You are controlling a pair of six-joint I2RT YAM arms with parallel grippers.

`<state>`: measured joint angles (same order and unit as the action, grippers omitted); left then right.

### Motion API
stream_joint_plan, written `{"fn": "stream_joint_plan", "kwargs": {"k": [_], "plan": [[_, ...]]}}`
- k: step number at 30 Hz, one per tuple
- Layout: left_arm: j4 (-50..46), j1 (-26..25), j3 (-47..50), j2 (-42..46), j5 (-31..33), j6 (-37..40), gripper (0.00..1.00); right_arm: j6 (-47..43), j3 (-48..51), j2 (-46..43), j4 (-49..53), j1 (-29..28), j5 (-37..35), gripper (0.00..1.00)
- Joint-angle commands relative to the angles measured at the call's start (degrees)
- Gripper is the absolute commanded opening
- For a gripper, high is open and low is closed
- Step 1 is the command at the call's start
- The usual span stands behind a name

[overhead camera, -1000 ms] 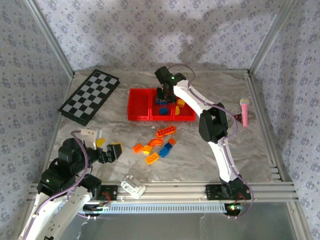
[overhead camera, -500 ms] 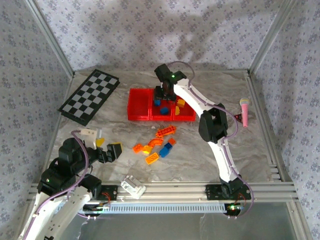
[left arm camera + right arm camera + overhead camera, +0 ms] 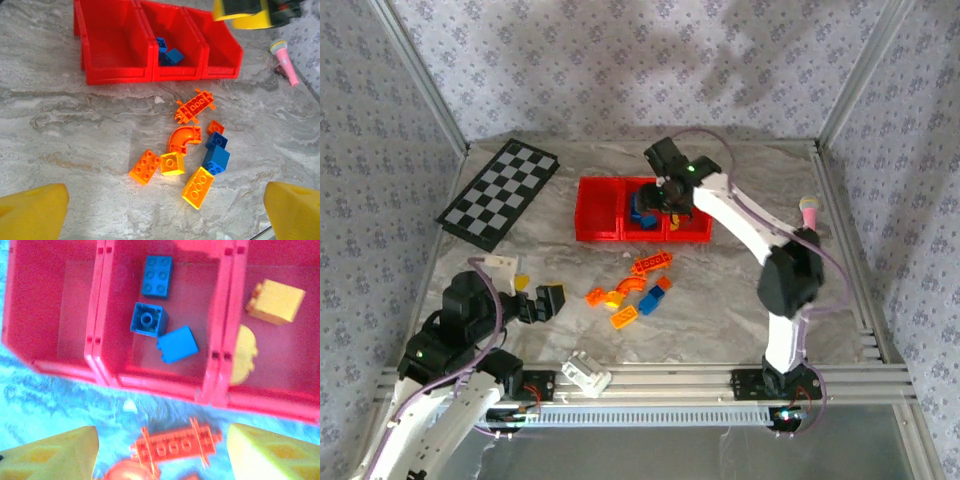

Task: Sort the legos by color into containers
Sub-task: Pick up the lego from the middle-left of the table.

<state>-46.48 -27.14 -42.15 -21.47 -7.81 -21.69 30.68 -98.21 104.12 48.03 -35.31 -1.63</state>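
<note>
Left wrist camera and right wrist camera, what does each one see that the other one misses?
The left wrist view adds the pink toy microphone and the loose blue plastic bricks on the table. The right wrist view adds two yellow plastic bricks inside the right compartment. Both show the red three-compartment plastic tray, the blue bricks in its middle compartment, and the long orange studded brick in front of it.

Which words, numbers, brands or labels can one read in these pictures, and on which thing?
None can be read.
The legos and the red containers show no print; any marks on them are too small to tell.
The checkerboard has plain squares, and the pink microphone shows no legible label.
</note>
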Motion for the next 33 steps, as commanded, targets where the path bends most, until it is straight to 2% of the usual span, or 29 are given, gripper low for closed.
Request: {"fn": "stream_joint_plan", "kwargs": {"k": [1, 7, 8, 9, 13, 16, 19, 22, 33], "plan": [[-0.1, -0.1, -0.9, -2.2, 1.7, -0.5, 1.0, 2.4, 9.8, -10.7, -5.2, -0.4, -1.4, 0.74], [-2.7, -0.4, -3.0, -7.5, 2.9, -3.3, 1.0, 4.6, 27.6, -29.3, -7.0, -1.0, -2.4, 0.88], [-3.3, -0.5, -3.4, -8.7, 2.9, -4.1, 1.0, 4.9, 30.4, -32.4, -6.7, -1.0, -2.3, 0.91], [-3.7, -0.7, -3.8, -9.9, 3.0, -4.7, 1.0, 4.9, 33.0, -35.1, -5.9, -0.9, -2.4, 0.98], [-5.2, -1.9, -5.4, -16.7, 3.5, -9.4, 1.0, 4.9, 40.0, -45.3, -2.1, 0.5, -0.5, 1.0], [-4.2, -5.0, -6.1, -21.3, 5.8, -14.1, 1.0, 3.8, 43.5, -50.2, 0.5, 2.5, 1.4, 1.0], [-3.6, -10.3, -7.6, -26.1, 11.1, -16.4, 1.0, 2.9, 46.4, -52.3, 1.2, 4.2, 4.5, 1.0], [-3.1, -13.4, -9.1, -31.8, 12.4, -15.9, 1.0, 1.9, 48.5, -52.4, 0.0, 4.7, 6.5, 1.0], [-1.3, -14.6, -12.2, -48.7, 10.4, -7.5, 0.99, 1.1, 49.7, -47.1, -5.5, 5.5, 7.7, 1.0]]}}
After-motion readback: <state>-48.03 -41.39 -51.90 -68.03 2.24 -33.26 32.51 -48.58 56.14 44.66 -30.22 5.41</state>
